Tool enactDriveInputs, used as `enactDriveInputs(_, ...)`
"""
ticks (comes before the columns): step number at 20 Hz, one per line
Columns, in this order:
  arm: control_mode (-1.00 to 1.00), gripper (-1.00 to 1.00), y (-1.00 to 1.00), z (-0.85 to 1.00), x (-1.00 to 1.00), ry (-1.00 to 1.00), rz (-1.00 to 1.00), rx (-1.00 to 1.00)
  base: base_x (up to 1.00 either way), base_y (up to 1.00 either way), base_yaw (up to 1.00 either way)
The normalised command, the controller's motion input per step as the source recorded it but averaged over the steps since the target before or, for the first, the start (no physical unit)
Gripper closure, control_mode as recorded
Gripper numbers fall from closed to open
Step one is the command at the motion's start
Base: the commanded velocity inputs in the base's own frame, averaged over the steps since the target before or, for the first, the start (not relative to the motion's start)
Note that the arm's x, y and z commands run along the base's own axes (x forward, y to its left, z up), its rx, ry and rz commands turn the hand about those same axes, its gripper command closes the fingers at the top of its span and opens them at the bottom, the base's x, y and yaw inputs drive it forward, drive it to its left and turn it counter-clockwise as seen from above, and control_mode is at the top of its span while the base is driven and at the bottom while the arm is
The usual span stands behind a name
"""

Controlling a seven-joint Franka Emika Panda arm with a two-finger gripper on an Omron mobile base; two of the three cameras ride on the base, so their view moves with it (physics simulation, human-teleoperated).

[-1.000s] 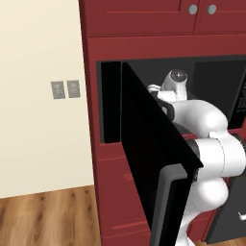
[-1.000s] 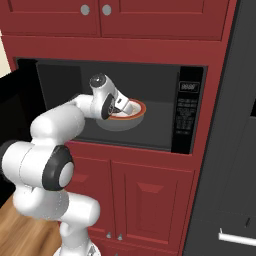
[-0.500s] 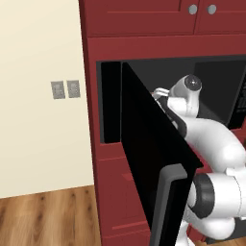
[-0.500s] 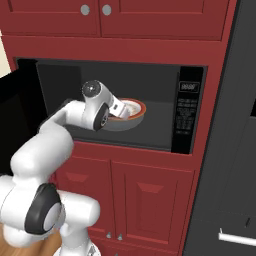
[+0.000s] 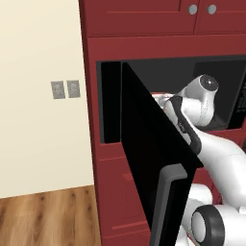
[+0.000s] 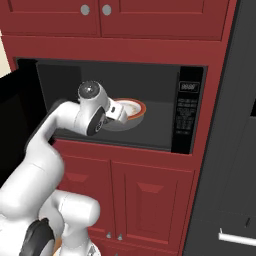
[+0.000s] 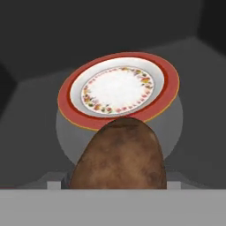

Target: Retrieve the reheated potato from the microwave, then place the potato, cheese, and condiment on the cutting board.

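Gripper (image 6: 120, 111) inside microwave (image 6: 190, 120), jaws partway apart & apparently clamping the potato (image 7: 120, 155), which sits right at the tips, near side of plate (image 7: 118, 88), clear w/draw path back thru open door.

Dark red cabinetry (image 5: 139, 29) lines a simulated kitchen beside a cream wall (image 5: 38, 57).

Two grey wall plates (image 5: 66, 89) sit on the wall at 9 o'clock in the left base view, with wood plank flooring (image 5: 48, 218) at 7 o'clock. Round grey knobs (image 6: 95, 9) mark the upper cabinet doors at 12 o'clock in the right base view, panelled lower doors (image 6: 150, 200) at 6 o'clock, and a tall dark appliance (image 6: 235, 150) at 3 o'clock.
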Motion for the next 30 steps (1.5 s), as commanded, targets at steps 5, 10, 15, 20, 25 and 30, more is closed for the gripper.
enactDriveInputs(5,-1.00,1.00,0.00,0.29,-0.69,0.17,0.21,-0.14,0.00,0.00,0.00)
enactDriveInputs(10,-1.00,1.00,0.00,0.04,-0.90,0.00,0.13,-0.15,0.00,0.00,0.00)
enactDriveInputs(15,-1.00,1.00,-0.03,0.07,-0.92,0.00,0.06,-0.06,0.00,0.00,0.00)
enactDriveInputs(20,-1.00,1.00,-0.06,0.14,-0.86,0.00,0.01,0.00,0.00,0.00,0.00)
enactDriveInputs(25,-1.00,1.00,-0.08,0.17,-0.62,0.08,0.00,0.00,0.00,0.00,0.00)
enactDriveInputs(30,-1.00,1.00,0.00,0.05,-0.19,0.24,-0.01,0.01,0.00,0.00,0.00)
